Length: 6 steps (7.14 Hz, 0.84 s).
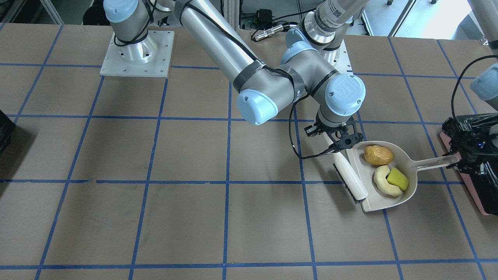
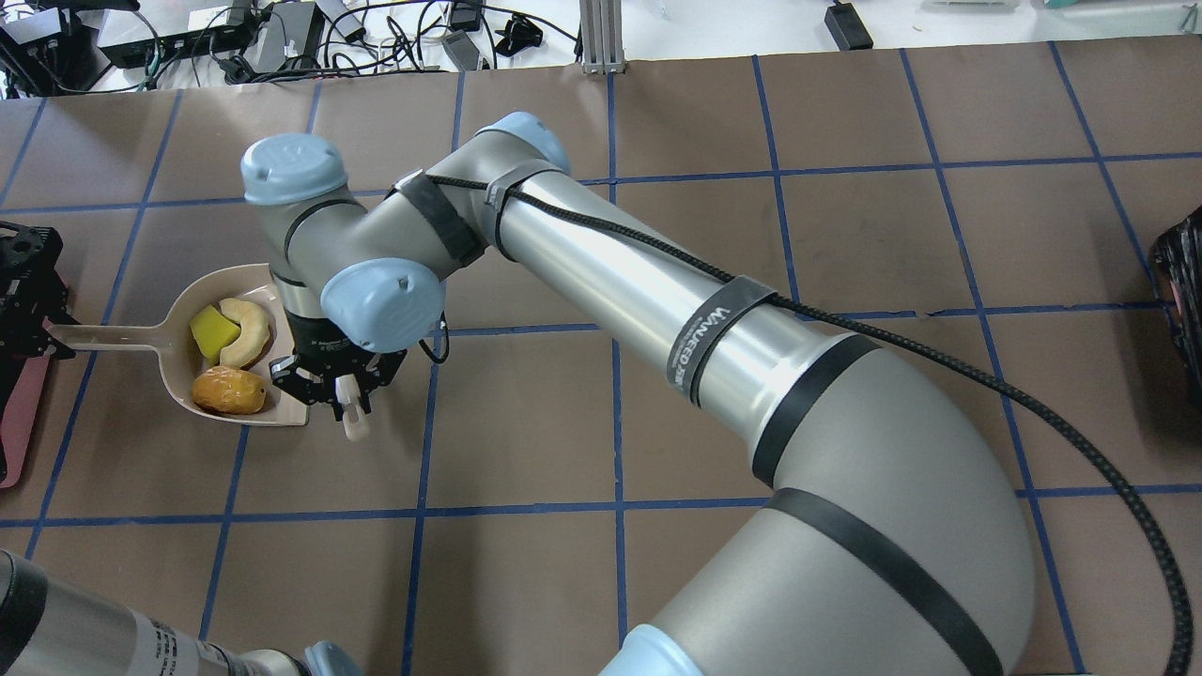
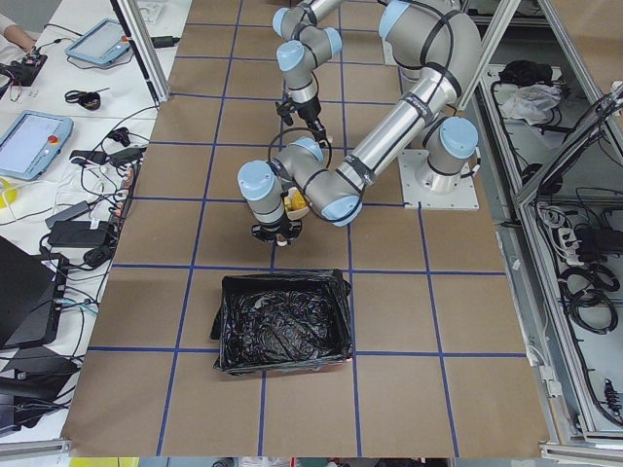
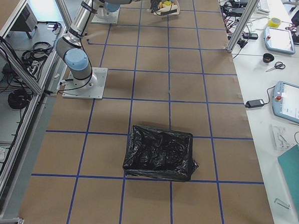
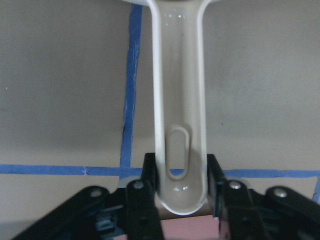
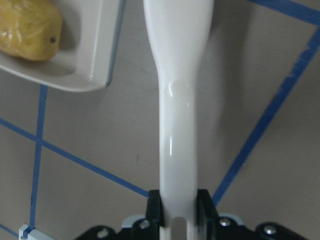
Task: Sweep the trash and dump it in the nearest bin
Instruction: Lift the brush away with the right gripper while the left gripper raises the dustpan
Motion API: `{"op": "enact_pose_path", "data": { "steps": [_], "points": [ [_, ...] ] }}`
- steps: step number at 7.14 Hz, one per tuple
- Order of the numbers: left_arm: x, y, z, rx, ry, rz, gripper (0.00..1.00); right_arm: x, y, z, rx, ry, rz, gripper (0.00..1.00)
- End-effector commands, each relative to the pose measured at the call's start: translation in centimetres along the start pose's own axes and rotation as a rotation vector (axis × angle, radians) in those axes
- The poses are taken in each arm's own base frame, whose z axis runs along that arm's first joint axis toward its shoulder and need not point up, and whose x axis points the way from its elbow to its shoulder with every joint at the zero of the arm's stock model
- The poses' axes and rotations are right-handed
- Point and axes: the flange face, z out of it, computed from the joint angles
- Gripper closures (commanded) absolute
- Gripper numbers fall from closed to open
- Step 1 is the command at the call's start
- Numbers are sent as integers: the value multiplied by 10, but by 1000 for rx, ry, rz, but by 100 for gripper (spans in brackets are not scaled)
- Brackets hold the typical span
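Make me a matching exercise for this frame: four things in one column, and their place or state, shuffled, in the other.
Things:
1 potato
2 dustpan
3 brush
4 bin

Place or state:
A gripped by the right hand
B lined with a black bag
C lying in the dustpan
D handle gripped by the left hand

Pairs: 1-C, 2-D, 3-A, 4-B

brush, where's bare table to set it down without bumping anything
Widest free patch: the grid squares on the brush's side away from the dustpan, running toward the right arm's base plate. The row on the operators' side of the pan is bare too. Crowded: the pan's handle end, where the left gripper and the bin sit close.
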Motion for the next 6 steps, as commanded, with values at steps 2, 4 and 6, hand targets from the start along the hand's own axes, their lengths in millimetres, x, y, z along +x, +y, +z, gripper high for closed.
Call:
{"op": "enact_pose_path", "data": {
  "steps": [2, 4, 6],
  "points": [
    [7, 3, -36, -14, -18, 7, 100, 138, 2, -104, -40, -21, 263, 100],
    [14, 23, -106, 1, -2, -1, 100, 250, 37, -134, -24, -23, 386, 100],
    [31, 53, -136, 36, 16, -35, 100, 258, 85, -111, 15, -17, 424, 100]
  ]
}}
